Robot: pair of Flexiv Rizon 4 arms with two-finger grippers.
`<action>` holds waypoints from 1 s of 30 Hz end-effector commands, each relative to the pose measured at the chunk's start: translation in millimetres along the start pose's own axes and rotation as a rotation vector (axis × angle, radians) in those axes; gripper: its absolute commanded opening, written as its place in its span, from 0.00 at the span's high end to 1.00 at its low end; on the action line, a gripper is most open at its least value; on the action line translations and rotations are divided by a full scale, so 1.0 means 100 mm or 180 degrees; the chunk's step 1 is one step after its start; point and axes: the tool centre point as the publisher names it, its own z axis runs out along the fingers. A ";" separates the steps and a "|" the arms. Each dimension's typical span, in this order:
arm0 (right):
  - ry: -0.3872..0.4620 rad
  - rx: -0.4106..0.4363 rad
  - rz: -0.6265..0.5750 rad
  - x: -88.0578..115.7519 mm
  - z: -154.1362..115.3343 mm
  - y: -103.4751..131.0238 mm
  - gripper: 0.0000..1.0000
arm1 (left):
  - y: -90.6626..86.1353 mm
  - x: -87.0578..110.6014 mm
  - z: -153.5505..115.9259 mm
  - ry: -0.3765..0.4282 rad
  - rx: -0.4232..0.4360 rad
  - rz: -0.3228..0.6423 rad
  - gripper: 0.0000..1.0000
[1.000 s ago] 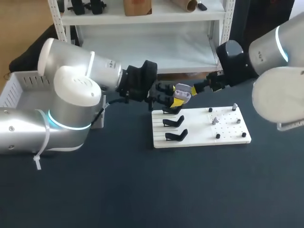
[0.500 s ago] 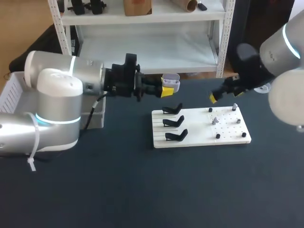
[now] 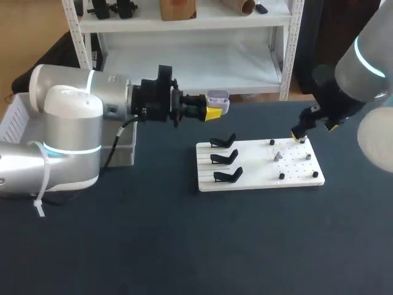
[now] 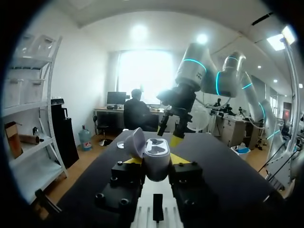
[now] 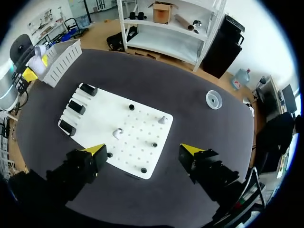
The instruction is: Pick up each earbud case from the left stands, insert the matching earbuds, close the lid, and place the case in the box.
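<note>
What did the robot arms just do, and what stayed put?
The left gripper carried the open earbud case back and leftward, away from the black stands, keeping its hold. The right gripper swung right, away from the case, and is now open over the white board's far right corner. Board and stands stayed put.

Robotics lab: left arm (image 3: 73, 120) and right arm (image 3: 367, 58) flank table (image 3: 184, 246).

The table (image 3: 184, 246) has a broad, dark, matte charcoal top, lit softly and evenly.
</note>
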 end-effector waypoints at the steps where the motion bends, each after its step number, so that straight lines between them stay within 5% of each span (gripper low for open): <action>1: -0.0017 0.0484 0.0010 0.05 0.09 -0.01 0.00 | -0.05 -0.06 -0.11 -0.0169 -0.0046 0.0063 1.00; 30: 0.0043 0.0686 -0.0025 0.08 0.18 -0.15 0.00 | -0.01 -0.30 -0.23 -0.0235 0.0125 0.0007 1.00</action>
